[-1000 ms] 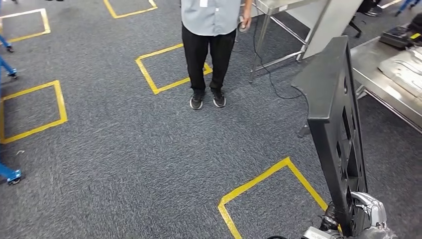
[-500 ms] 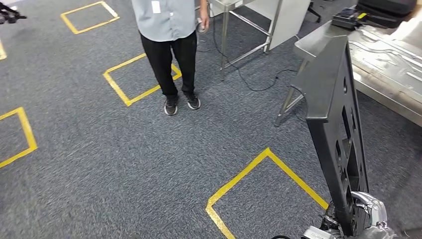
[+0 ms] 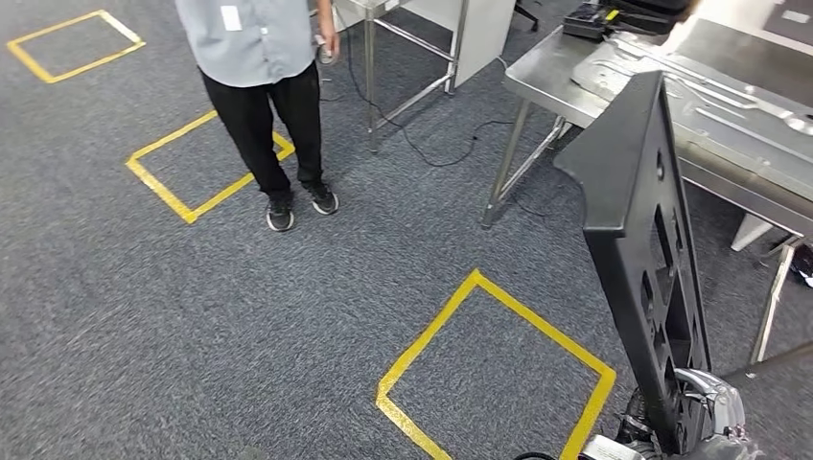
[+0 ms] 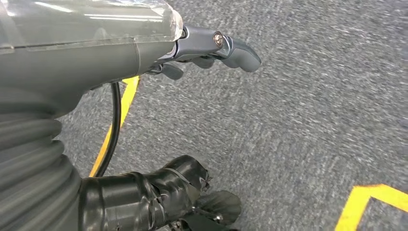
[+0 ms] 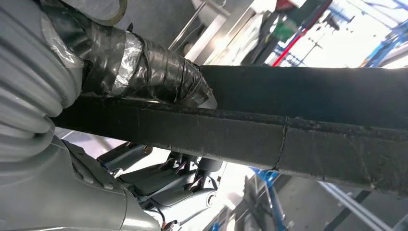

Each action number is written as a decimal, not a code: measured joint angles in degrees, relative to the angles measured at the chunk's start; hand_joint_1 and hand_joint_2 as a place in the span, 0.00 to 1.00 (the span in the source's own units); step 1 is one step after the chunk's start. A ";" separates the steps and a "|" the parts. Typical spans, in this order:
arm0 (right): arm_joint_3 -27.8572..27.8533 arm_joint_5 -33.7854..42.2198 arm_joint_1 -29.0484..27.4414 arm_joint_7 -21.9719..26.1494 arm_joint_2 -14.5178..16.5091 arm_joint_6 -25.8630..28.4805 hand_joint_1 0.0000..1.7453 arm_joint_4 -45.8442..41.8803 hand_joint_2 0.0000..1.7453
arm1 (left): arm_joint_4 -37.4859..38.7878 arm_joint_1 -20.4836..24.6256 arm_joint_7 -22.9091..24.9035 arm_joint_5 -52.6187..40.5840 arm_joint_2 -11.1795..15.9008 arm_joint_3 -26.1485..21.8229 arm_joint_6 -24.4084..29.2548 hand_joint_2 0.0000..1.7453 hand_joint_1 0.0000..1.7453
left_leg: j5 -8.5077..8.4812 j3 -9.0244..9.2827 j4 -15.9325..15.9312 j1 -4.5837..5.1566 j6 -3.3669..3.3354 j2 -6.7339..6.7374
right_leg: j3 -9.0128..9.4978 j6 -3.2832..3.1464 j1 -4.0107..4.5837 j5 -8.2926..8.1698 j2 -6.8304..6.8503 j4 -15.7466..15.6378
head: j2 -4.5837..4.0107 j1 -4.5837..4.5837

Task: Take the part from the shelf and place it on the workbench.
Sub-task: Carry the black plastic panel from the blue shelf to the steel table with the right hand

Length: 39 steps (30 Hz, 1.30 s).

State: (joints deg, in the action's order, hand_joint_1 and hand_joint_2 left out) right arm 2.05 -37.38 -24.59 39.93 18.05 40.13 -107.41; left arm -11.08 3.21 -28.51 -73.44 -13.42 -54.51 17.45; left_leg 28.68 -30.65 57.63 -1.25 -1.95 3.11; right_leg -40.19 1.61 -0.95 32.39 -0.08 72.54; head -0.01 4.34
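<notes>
Behind the part (image 3: 642,249), right robot hand (image 3: 705,412) half-hidden.

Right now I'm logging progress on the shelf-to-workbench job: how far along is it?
Done: the black part is off the shelf, upright in the right hand, whose fingers wrap its edge. In hand: carrying it over the carpet, the steel workbench ahead on the right, with a person standing nearby. Left: reach the bench and set the part on it. The left hand holds nothing.
</notes>
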 joint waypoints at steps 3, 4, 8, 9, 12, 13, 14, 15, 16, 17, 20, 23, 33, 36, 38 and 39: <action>0.01 -0.07 0.10 0.01 -0.07 -0.01 1.00 0.03 1.00 | 0.00 0.07 0.01 0.01 -0.08 -0.01 -0.05 1.00 0.00 | 0.63 0.85 0.03 0.23 0.62 1.71 | 5.98 -0.88 0.67 -4.65 3.35 -11.27 | 0.00 0.00; 0.02 -0.09 0.15 0.01 -0.10 -0.01 1.00 0.03 1.00 | 0.00 0.08 0.01 0.01 -0.09 -0.01 -0.07 1.00 0.00 | 0.83 1.07 0.03 0.37 0.89 2.19 | 6.95 -1.24 0.98 -5.04 4.19 -13.24 | 0.00 -0.01; 0.02 -0.13 0.02 -0.01 -0.21 0.00 1.00 0.03 1.00 | 0.00 0.30 0.03 0.03 -0.15 -0.02 -0.14 1.00 0.00 | 1.19 1.89 -0.36 0.70 1.79 4.15 | 6.98 -2.11 1.32 -5.02 2.73 -14.14 | 0.01 -0.03; 0.02 -0.13 -0.02 -0.01 -0.21 0.00 1.00 0.03 1.00 | 0.00 0.34 0.03 0.03 -0.17 -0.02 -0.14 1.00 0.00 | 1.23 2.01 -0.42 0.75 1.90 4.36 | 7.02 -2.22 1.30 -5.07 2.50 -14.26 | 0.01 -0.03; 0.04 -0.14 -0.04 0.00 -0.21 0.00 1.00 0.03 1.00 | 0.00 0.36 0.02 0.02 -0.18 -0.02 -0.14 1.00 0.00 | 1.46 2.05 -0.26 0.64 2.07 4.03 | 7.31 -2.39 1.04 -5.23 2.23 -14.51 | 0.01 -0.04; 0.05 -0.15 -0.04 0.00 -0.21 0.00 1.00 0.04 1.00 | 0.00 0.37 0.02 0.02 -0.18 -0.03 -0.14 1.00 0.00 | 1.77 1.98 0.11 0.53 2.20 3.23 | 7.49 -2.51 0.85 -5.35 1.98 -14.71 | 0.01 -0.03; 0.10 -0.15 0.04 -0.01 -0.21 0.00 1.00 0.07 1.00 | 0.00 0.33 0.02 0.03 -0.18 -0.06 -0.14 1.00 0.00 | 3.26 0.87 2.61 0.38 2.38 1.57 | 7.64 -2.80 0.66 -5.47 1.43 -14.87 | 0.01 -0.07; 0.19 -0.16 0.10 -0.02 -0.22 0.00 1.00 0.24 1.00 | 0.00 0.21 0.03 0.04 -0.17 -0.11 -0.15 1.00 0.00 | 4.90 -1.32 6.90 0.22 2.59 -0.21 | 7.75 -3.08 0.56 -5.52 0.28 -14.94 | 0.01 -0.09; 0.26 -0.19 0.19 -0.04 -0.24 0.00 1.00 0.44 1.00 | 0.00 0.07 0.04 0.07 -0.16 -0.16 -0.16 1.00 0.00 | 5.79 -3.30 10.34 0.18 2.74 -1.54 | 7.79 -3.29 0.55 -5.47 -0.99 -14.86 | 0.01 -0.12; 0.36 -0.22 0.25 -0.06 -0.26 0.00 1.00 0.66 1.00 | 0.00 -0.05 0.05 0.08 -0.16 -0.20 -0.17 1.00 0.00 | 5.78 -4.76 12.44 0.11 2.84 -2.57 | 7.83 -3.42 0.54 -5.36 -2.39 -14.65 | 0.00 -0.16; 0.53 -0.30 0.27 -0.11 -0.32 -0.01 1.00 1.03 1.00 | 0.00 -0.14 0.09 0.09 -0.11 -0.25 -0.20 1.00 0.00 | 0.76 -2.05 4.29 -0.14 2.49 -5.43 | 7.63 -2.83 0.48 -4.71 -5.14 -13.53 | 0.00 -0.15; 0.75 -0.33 0.27 -0.16 -0.39 -0.02 1.00 1.19 1.00 | 0.00 -0.01 0.13 0.07 -0.09 -0.30 -0.29 1.00 0.00 | 0.36 -0.94 1.41 0.09 1.75 -6.80 | 6.89 -1.74 0.35 -4.65 -6.82 -13.06 | 0.01 -0.15; 0.99 -0.40 0.35 -0.22 -1.17 0.00 1.00 1.65 1.00 | 0.00 -0.08 0.05 0.02 -0.17 -0.35 -0.41 1.00 0.00 | 0.51 0.09 0.47 -0.02 -0.02 0.27 | 0.88 0.40 -0.30 -0.99 0.10 -1.54 | 0.01 0.03; 1.15 -0.49 0.47 -0.32 -1.29 -0.01 1.00 1.70 1.00 | 0.00 0.06 -0.20 0.05 -0.19 -0.35 -0.65 1.00 0.00 | 1.17 0.89 0.45 0.24 0.72 1.89 | 6.33 -0.35 0.26 -4.98 3.26 -11.98 | 0.01 0.02; 1.29 -0.61 0.51 -0.45 -1.37 0.00 1.00 1.76 1.00 | 0.00 0.15 -0.38 0.08 -0.19 -0.36 -0.82 1.00 0.00 | 1.44 1.36 0.25 0.47 1.34 2.83 | 6.87 -1.00 0.79 -4.86 3.50 -13.32 | 0.01 0.00; 1.34 -0.70 0.48 -0.50 -1.41 0.00 1.00 1.78 1.00 | 0.00 0.23 -0.47 0.08 -0.20 -0.37 -0.92 1.00 0.00 | 1.53 1.67 0.07 0.47 1.66 3.29 | 6.90 -1.34 0.74 -4.95 2.81 -13.52 | 0.01 -0.02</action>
State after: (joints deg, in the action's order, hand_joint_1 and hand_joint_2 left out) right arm 3.40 -38.07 -24.11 39.44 16.64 40.13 -105.63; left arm -11.08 3.45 -28.99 -73.36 -13.62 -54.88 16.53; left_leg 30.21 -28.98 57.71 -0.78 -0.29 6.40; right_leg -33.30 0.27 -0.21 27.44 2.73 59.03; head 0.00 4.32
